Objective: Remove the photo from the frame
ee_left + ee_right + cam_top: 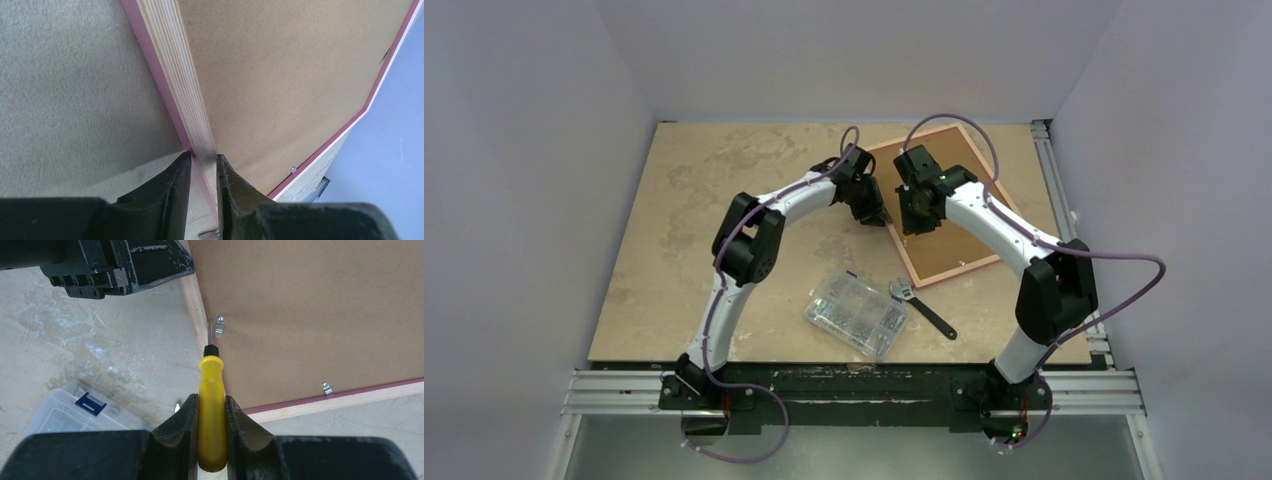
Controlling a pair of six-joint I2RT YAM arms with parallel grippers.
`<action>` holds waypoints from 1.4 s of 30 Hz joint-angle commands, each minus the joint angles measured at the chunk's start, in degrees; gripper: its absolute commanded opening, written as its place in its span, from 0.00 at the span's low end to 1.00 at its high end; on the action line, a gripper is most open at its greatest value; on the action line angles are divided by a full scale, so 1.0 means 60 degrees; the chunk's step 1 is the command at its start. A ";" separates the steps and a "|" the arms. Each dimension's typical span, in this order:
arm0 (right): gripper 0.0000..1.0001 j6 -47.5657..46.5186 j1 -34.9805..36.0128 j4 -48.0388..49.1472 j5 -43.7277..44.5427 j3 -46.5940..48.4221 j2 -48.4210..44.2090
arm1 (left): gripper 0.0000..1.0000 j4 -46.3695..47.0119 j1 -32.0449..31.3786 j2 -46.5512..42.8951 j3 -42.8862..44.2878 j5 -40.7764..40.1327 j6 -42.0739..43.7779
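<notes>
The frame (959,250) lies face down at the back right, brown fibreboard back (310,305) up inside thin pink rails. The photo is hidden under that back. My left gripper (871,213) stands at the frame's left side; in the left wrist view the gripper (204,157) has its jaws closed narrowly on the pale wooden rail (170,60). My right gripper (211,397) is shut on a yellow-handled screwdriver (211,375). The screwdriver's blade points at a small metal clip (219,327) beside that same rail. A second clip (326,388) sits on the near rail.
A clear screw box (856,314) and a black wrench (921,306) lie in front of the frame, between the two arms. The left gripper's body (115,265) hangs close behind and to the left of the screwdriver tip. Walls close in the table on three sides.
</notes>
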 commanded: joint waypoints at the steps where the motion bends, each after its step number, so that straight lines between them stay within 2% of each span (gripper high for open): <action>1: 0.00 -0.0089 0.0001 0.0011 -0.0160 0.0362 -0.0204 | 0.23 0.0103 0.0054 -0.0003 -0.0049 0.0116 0.0074; 16: 0.00 -0.0237 0.0025 -0.0271 -0.0100 -0.0213 -0.0204 | 0.20 0.0121 0.0063 0.0042 -0.0145 0.0092 -0.0065; 27: 0.00 -0.0198 0.0305 -0.1054 0.1252 -0.0007 0.0045 | 0.18 0.0114 0.0063 0.0046 -0.0202 0.0041 -0.0072; 38: 0.00 -0.0068 0.0444 -0.1724 0.1784 0.0372 -0.0023 | 0.18 0.0102 0.0090 0.0031 -0.0152 0.0061 -0.0047; 40: 0.00 -0.0042 0.0499 -0.1747 0.1844 0.0430 -0.0277 | 0.22 0.0139 0.0087 -0.0018 -0.0146 0.0161 0.0063; 42: 0.00 0.0056 0.0504 -0.1729 0.1800 0.0439 -0.0773 | 0.30 0.0263 0.0083 -0.0195 -0.0232 0.0299 0.0176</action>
